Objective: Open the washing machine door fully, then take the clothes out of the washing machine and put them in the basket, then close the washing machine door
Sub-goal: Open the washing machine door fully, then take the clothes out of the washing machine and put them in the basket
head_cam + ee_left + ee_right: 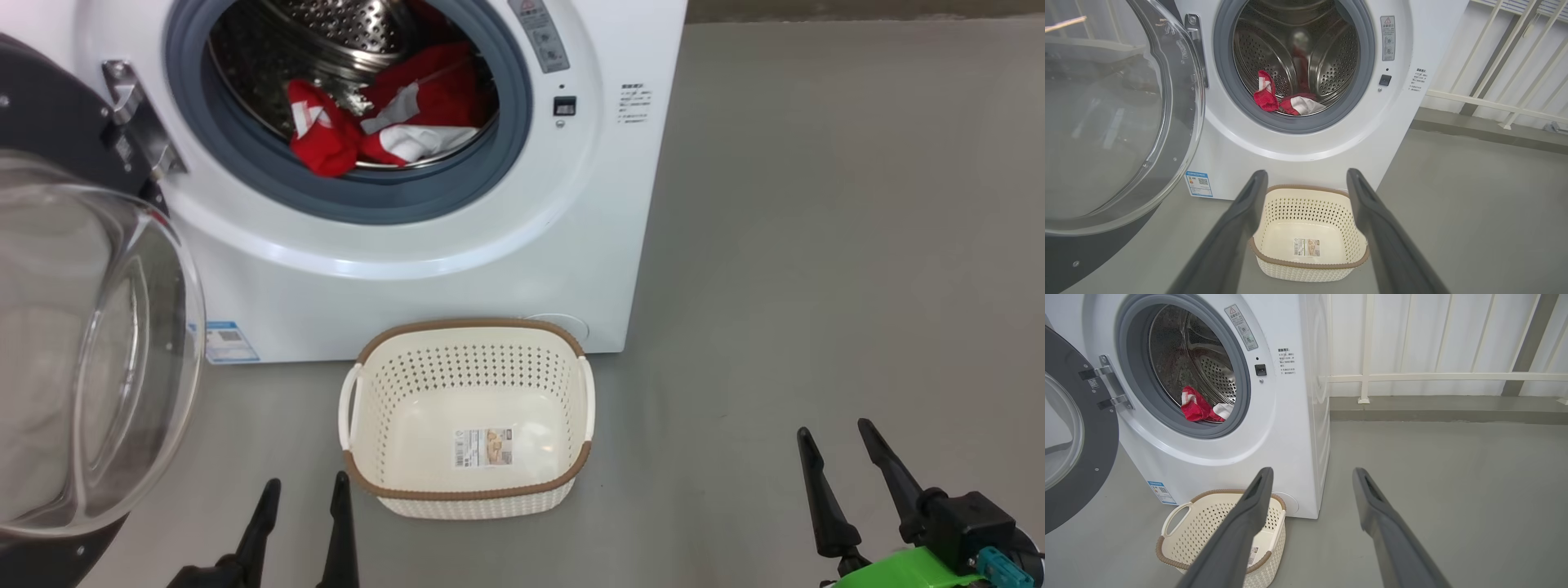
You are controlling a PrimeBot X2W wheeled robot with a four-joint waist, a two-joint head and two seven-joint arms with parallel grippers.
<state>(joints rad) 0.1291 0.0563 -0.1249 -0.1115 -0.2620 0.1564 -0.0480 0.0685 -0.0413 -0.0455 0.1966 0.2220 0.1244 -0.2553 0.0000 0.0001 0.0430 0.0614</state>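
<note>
Red fabric with white parts: the clothes (pixel 384 122) lie at the bottom front of the steel drum (pixel 343 33), inside the washer (pixel 457 269). One red fold at the left of the heap reaches the drum's lip, next to the grey ring (pixel 359 204).

The door (pixel 90 343) stands open. It is swung out to the left on its hinge, and the glass bowl faces the near side. Its black rim shows above and below the glass.

The basket (pixel 469 324) sits upright on the grey floor (pixel 816 245), directly below the drum opening. Its far rim is just beside the washer's front, but the frames do not show whether the two touch. A sticker (pixel 483 447) shows on its bottom. A blue label (pixel 231 341) is fixed low on the washer's front, left of the basket.

The left gripper (pixel 308 482) hangs near the basket's near-left corner, fingers pointing toward the washer. Its jaws stand apart, with nothing between them. In the left wrist view the basket shows between the two fingers, further off.

The right gripper (pixel 834 428) hangs over bare floor, well right of the basket and well apart from the washer. Its jaws stand apart and grip nothing.

A pale railing (pixel 1412 377) runs along the far wall, right of the washer.
</note>
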